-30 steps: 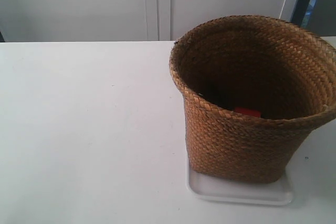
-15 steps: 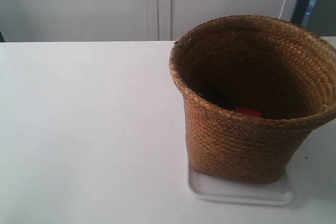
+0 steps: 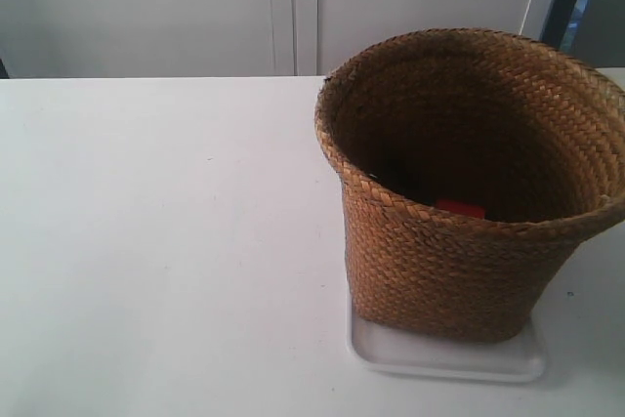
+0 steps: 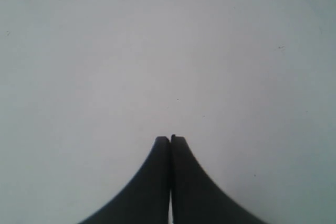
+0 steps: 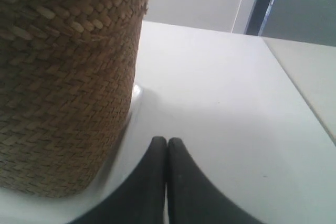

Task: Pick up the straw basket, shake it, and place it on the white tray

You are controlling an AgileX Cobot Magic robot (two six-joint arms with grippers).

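The brown woven straw basket (image 3: 459, 241) stands upright on the white tray (image 3: 444, 358), whose front rim shows under its base. Something red (image 3: 460, 207) lies inside it. No arm appears in the exterior view. My right gripper (image 5: 167, 140) is shut and empty, low over the white surface beside the straw basket (image 5: 58, 87), apart from it; the white tray (image 5: 135, 92) peeks out at the basket's foot. In the left wrist view, my left gripper (image 4: 170, 138) is shut and empty above bare white tabletop, with no basket in sight.
The white table (image 3: 166, 241) stretches wide to the basket's left in the exterior view. White cabinet doors (image 3: 293, 7) stand behind it. In the right wrist view the table edge (image 5: 310, 108) runs near, with a dark upright post (image 5: 260, 3) beyond.
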